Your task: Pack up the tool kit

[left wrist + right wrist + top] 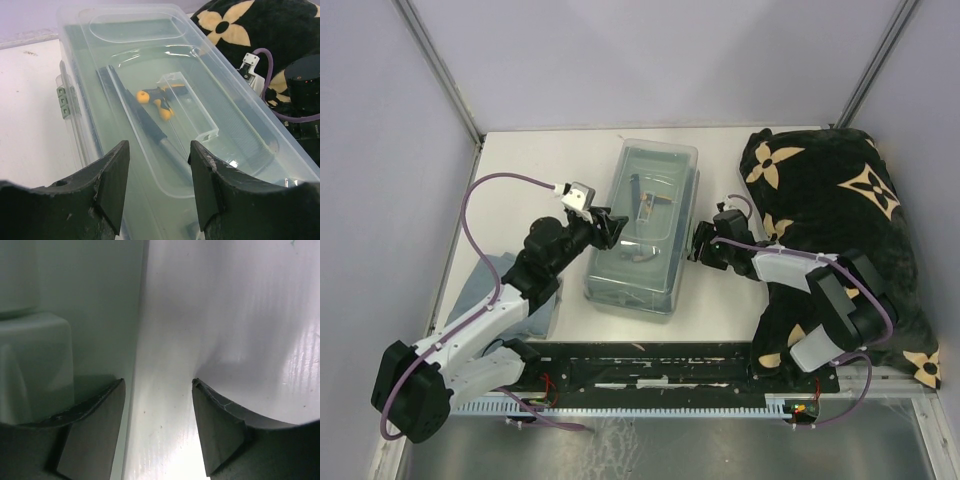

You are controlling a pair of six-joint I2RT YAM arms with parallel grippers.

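The pale grey-green toolbox (642, 228) stands in the middle of the table with its translucent lid (165, 100) down. Orange and black tools (159, 98) show through the lid, beside a long dark tool (140, 117). My left gripper (610, 228) is open at the box's left side, its jaws over the lid's near edge in the left wrist view (159, 165). My right gripper (698, 243) is open at the box's right side. In the right wrist view (159, 405) its jaws are close against the box's wall (30, 355) and the white table.
A black blanket with beige flower marks (840, 210) lies along the right side of the table, under the right arm. A folded grey-blue cloth (510, 290) lies at the left, under the left arm. A black rail (650, 372) runs along the near edge.
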